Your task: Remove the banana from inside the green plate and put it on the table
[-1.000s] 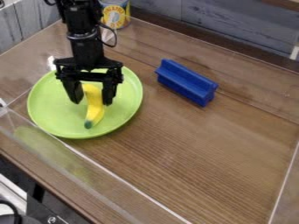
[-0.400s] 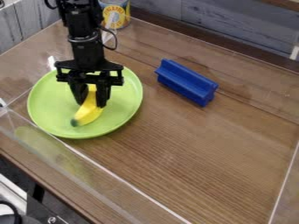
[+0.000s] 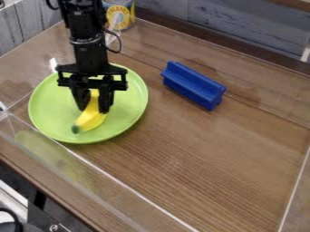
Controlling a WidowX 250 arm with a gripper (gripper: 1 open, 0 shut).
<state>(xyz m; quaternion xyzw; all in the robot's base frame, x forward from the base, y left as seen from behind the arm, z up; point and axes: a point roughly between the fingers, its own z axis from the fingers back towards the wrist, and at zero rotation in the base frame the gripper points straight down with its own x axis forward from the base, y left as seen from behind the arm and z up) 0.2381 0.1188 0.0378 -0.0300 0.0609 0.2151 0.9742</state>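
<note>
A small yellow banana [image 3: 87,119] with a dark green tip lies in the lime-green plate [image 3: 130,87] at the left of the brown wood-grain table [image 3: 218,154]. My black gripper [image 3: 93,98] points straight down over the banana's upper end. Its fingers [image 3: 76,95] are shut on the banana, which still rests low in the plate. The banana's top end is hidden between the fingers.
A blue rectangular block [image 3: 194,84] lies to the right of the plate. A yellow object [image 3: 118,15] stands behind the arm at the back. Clear acrylic walls [image 3: 145,195] edge the table at the front and sides.
The fingers were spread wide around the banana a second ago and have since closed on it. The banana has shifted slightly to the left in the plate. The arm has stayed in place.
</note>
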